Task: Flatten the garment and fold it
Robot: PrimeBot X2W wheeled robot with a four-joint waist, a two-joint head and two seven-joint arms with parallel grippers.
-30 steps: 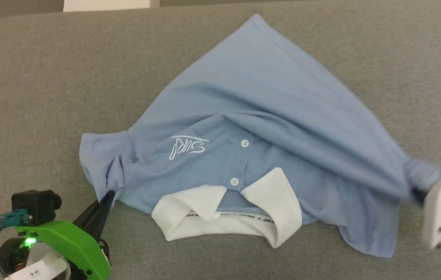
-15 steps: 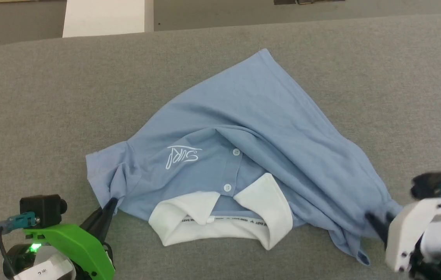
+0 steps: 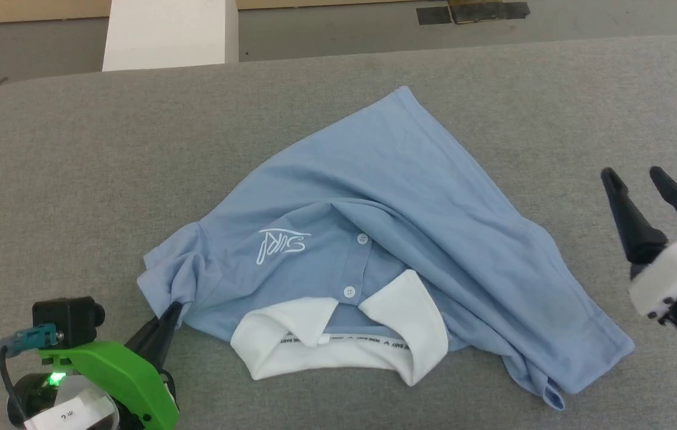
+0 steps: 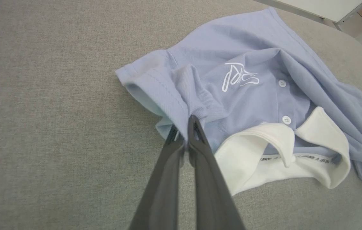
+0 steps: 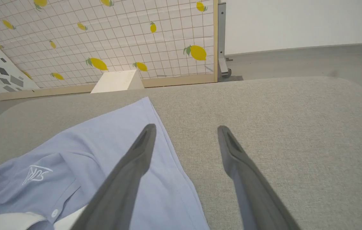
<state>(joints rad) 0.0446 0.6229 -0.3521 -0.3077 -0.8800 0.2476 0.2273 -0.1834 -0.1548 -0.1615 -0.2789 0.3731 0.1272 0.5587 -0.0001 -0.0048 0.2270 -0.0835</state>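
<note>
Noted shirt lying rumpled, front up, on the table, collar nearest the robot, its right-hand corner now dropped slack onto the table after release from the right jaws' clench of a second ago. Logged right jaws spread wide and empty, raised clear off that edge of the cloth, and left jaws clenched on the bunched left sleeve. Judged flattening unfinished, with a fresh right-side grip needed before any fold.

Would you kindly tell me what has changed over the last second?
The right jaws let go of the right end of the garment, opened wide and drew clear of it; that end now lies slack on the grey surface. The left jaws stay shut on its sleeve.
</note>
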